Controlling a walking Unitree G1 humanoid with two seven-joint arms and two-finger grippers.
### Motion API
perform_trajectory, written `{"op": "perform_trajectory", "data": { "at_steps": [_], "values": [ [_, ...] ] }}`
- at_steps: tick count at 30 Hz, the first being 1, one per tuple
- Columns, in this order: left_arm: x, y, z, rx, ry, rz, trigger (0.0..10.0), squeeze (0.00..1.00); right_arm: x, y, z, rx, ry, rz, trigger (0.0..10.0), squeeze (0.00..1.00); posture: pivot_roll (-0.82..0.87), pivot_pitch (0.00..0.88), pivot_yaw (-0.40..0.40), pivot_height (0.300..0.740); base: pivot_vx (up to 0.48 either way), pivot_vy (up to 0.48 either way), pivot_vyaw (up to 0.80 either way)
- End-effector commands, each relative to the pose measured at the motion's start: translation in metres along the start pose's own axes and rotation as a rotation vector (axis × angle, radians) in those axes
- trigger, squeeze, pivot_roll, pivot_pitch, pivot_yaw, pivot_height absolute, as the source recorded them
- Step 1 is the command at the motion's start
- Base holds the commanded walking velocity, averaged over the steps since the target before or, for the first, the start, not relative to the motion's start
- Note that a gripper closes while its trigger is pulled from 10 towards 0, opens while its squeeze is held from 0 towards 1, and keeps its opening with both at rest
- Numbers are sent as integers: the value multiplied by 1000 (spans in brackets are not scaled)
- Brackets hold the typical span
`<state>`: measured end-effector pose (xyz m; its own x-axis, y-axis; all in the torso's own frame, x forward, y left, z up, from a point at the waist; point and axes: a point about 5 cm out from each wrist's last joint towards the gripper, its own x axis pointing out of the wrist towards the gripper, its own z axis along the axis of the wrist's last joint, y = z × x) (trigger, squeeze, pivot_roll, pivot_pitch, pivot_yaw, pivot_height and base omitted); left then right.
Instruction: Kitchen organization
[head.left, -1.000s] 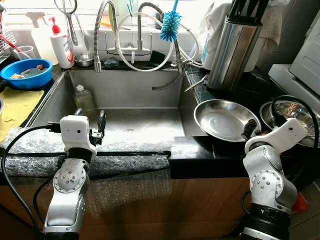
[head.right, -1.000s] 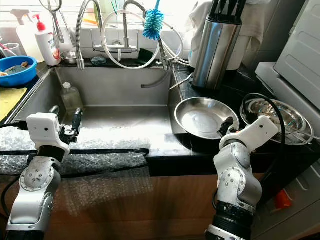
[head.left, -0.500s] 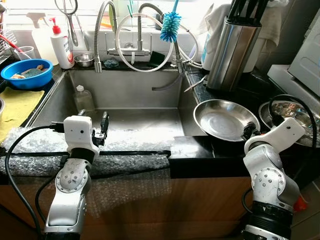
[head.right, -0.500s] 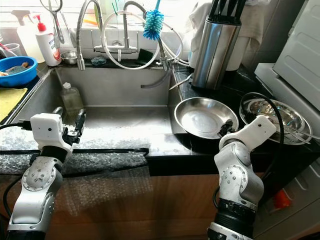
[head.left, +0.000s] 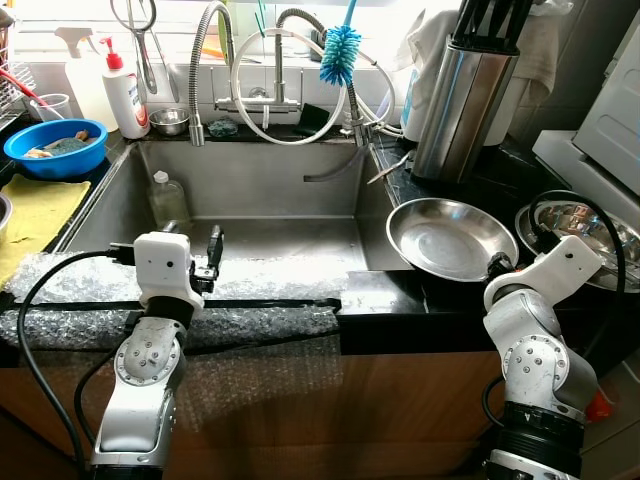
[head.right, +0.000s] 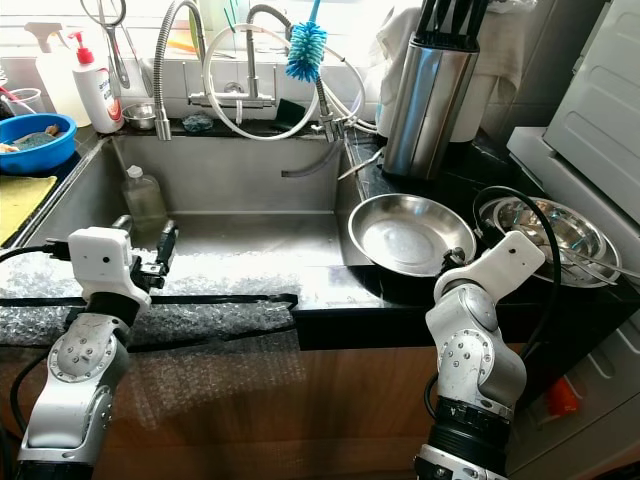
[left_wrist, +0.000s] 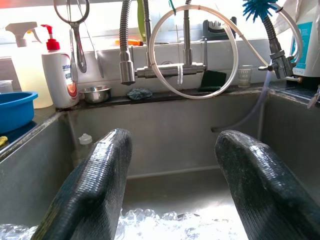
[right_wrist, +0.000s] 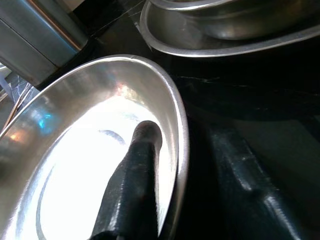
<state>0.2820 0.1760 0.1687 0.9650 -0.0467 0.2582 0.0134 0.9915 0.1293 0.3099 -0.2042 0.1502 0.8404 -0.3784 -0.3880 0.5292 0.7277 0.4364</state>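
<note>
The table (head.left: 470, 170) is a dark, glossy stone top with a steel sink (head.left: 250, 190) set into it. Bubble wrap (head.left: 240, 325) covers the sink's front edge. Right of the sink, a shallow steel pan (head.left: 450, 235) rests on the table; a steel bowl (head.right: 545, 225) sits just beside it, further right. A steel knife block (head.left: 465, 95) stands behind the pan. Left of the sink lie a yellow cloth (head.left: 30, 215) and a blue bowl (head.left: 55, 150). On the rear ledge stand a soap bottle (head.left: 125, 95) and a small steel cup (head.left: 168, 120). A clear bottle (head.left: 168, 198) stands inside the sink, at its left wall.
</note>
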Motion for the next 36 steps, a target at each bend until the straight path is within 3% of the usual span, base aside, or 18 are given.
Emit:
{"op": "perform_trajectory", "data": {
  "at_steps": [1, 15, 24, 29, 32, 35, 36],
  "values": [
    [0, -2, 6, 14, -17, -13, 10000, 0, 1, 1, -4, -11, 23, -4, 0, 0, -106, 0, -61, 740, 0, 0, 0],
    [3, -4, 6, 16, -11, -21, 10000, 0, 1, 8, -4, 18, 13, 44, 0, 0, -101, 0, -60, 740, 0, 0, 0],
    [10, -4, 12, -3, -31, -2, 10000, 0, -8, 30, 12, 50, -104, 216, 0, 0, -104, 0, -59, 740, 0, 0, 0],
    [17, -1, 18, -49, -45, 42, 10000, 0, -13, 40, 19, 100, -163, 317, 0, 0, -101, 0, -63, 740, 0, 0, 0],
    [27, 2, 26, -161, -49, 86, 10000, 0, -21, 54, 21, 100, -223, 482, 0, 0, -101, 0, -67, 740, 0, 0, 0],
    [30, 1, 30, -203, -54, 88, 10000, 0, -22, 56, 20, 97, -230, 516, 0, 0, -98, 1, -68, 740, 0, 0, 0],
    [34, 1, 32, -240, -53, 91, 10000, 0, -26, 61, 17, 77, -235, 593, 0, 0, -94, 2, -70, 740, 0, 0, 0]
  ]
}}
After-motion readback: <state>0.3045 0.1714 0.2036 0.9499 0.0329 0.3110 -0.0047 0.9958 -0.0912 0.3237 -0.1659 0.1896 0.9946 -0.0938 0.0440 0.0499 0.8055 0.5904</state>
